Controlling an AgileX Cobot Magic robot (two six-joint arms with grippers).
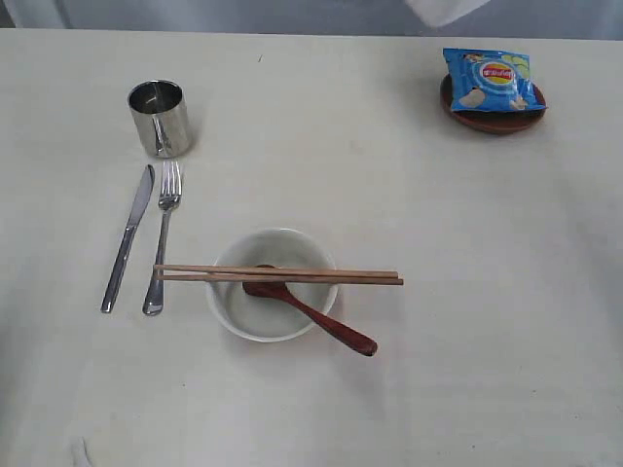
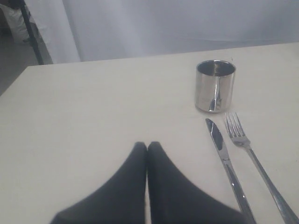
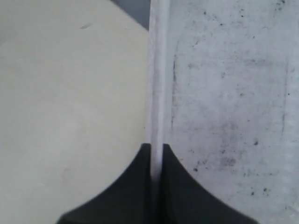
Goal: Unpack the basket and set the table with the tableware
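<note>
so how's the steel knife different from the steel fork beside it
The shiny steel knife ends in a plain blade; the shiny steel fork ends in tines. The knife lies more slanted than the fork. The fork is nearer the pale round bowl. Both lie flat, heads toward the shiny steel cup.

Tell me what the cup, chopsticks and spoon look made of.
Cup: polished steel, it seems; mirror-bright reflections. Chopsticks: wood, matte pale brown. Spoon: glossy reddish-brown, lacquered wood or plastic; cannot tell which.
</note>
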